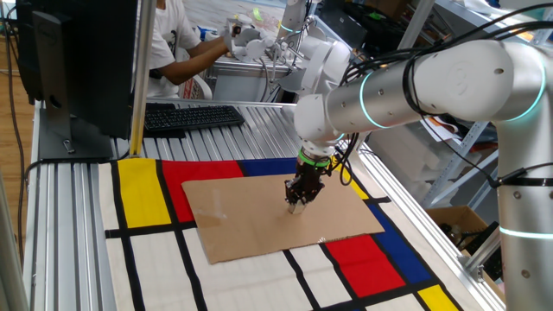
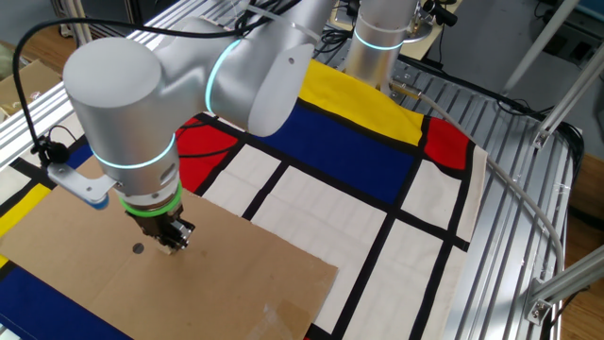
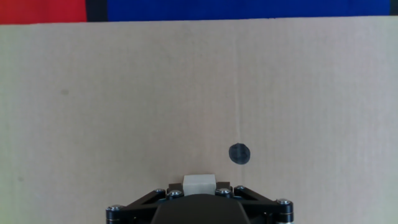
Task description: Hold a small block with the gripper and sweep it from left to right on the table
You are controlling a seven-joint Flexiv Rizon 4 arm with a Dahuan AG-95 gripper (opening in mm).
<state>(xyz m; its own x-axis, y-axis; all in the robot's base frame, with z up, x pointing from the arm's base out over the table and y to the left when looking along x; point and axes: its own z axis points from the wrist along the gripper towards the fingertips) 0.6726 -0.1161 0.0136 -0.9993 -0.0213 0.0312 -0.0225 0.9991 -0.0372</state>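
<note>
At centre frame of one fixed view, we see the gripper tip-down on a brown cardboard sheet on the table. From the other fixed view, it sits lower left beside a dark dot. Bottom centre of the hand view, we see the small block clamped between the jaws.
</note>
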